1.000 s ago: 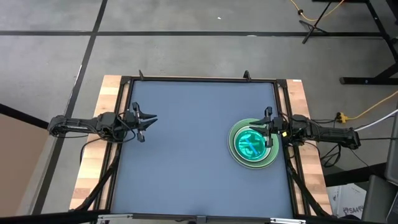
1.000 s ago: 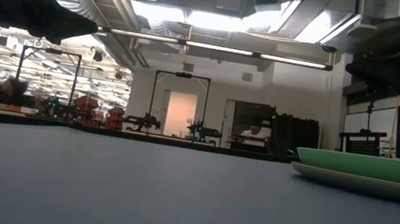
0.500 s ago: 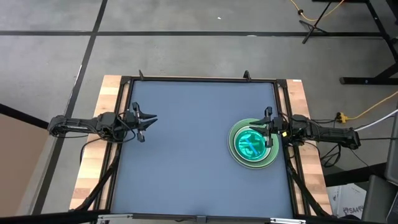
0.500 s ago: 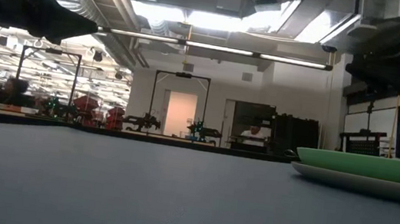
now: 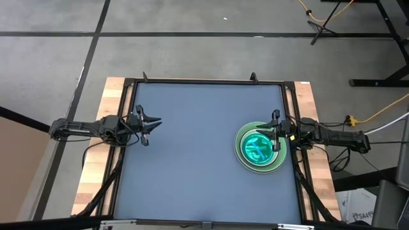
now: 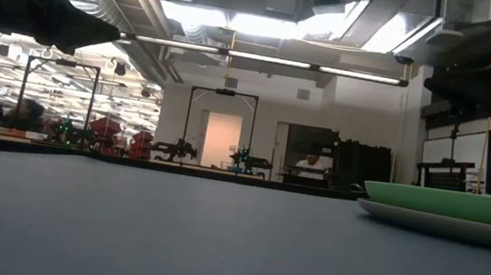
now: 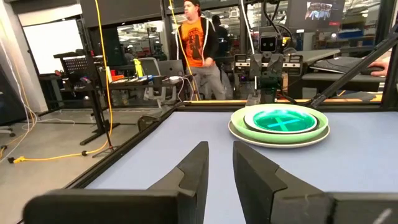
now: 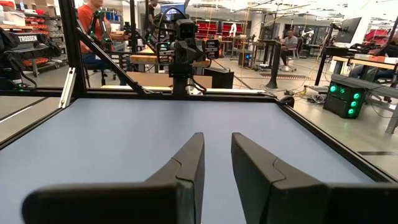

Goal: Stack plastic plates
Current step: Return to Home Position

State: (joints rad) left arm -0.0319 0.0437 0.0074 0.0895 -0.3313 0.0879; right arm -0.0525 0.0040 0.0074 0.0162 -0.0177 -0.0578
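Note:
The plastic plates [image 5: 261, 147] stand as one stack near the table's right edge: a large light green plate at the bottom, smaller green ones on it, a translucent blue-green one on top. The stack also shows in the left wrist view [image 7: 278, 124] and at the right of the low view [image 6: 450, 210]. My right gripper [image 5: 276, 133] hovers over the stack's right rim, its fingers a narrow gap apart [image 8: 217, 146]. My left gripper [image 5: 151, 128] waits at the table's left edge, also narrowly open [image 7: 221, 155]. Neither touches anything.
The blue table top [image 5: 198, 153] lies bare between the two arms. A dark metal frame [image 5: 204, 81] runs around it, with wooden strips outside. A person in an orange shirt [image 7: 198, 43] stands in the room beyond the table.

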